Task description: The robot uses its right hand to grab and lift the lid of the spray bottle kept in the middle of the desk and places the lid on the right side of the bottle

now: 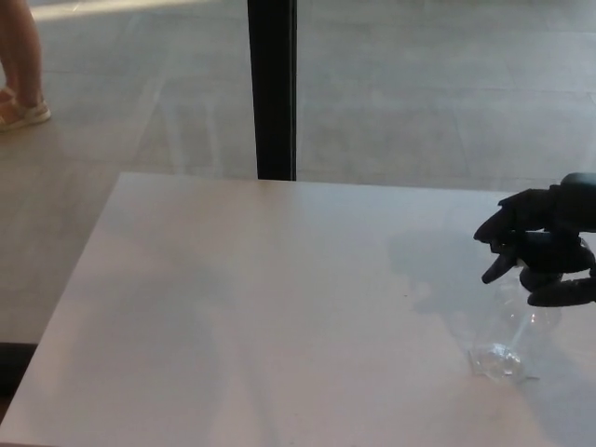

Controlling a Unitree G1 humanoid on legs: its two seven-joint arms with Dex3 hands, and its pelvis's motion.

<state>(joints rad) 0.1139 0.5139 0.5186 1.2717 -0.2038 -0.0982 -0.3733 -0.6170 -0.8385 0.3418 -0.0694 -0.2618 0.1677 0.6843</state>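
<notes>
Fingers [514,223] of the right hand [545,244] are seen curled around the black lid [533,256] of the spray bottle [514,337], at the right edge of the frame, a little below mid-height. The upper fingers are laid over the top and far side of the lid, while a lower finger is pressed beneath it near the frame's right edge, so that the lid is closed in from above and below. Only the trigger tip of the lid is left showing, pointing down and to the left from under the fingers. The lid is still seated on the neck of the bottle. The bottle itself is clear and nearly see-through; its body is found directly under the hand, and its base is set on the bench [261,317] in the lower right of the frame. Whether the bottle stands fully upright cannot be told, since its outline is faint against the pale surface. A soft shadow is cast on the bench to the left of the hand and bottle. The rest of the bench is a pale, smooth top filling the lower part of the frame. Beyond its far edge a black upright post [272,88] is seen at upper centre, against a grey floor. A person's legs [20,60] are visible in the upper left corner, well apart from the bench.
</notes>
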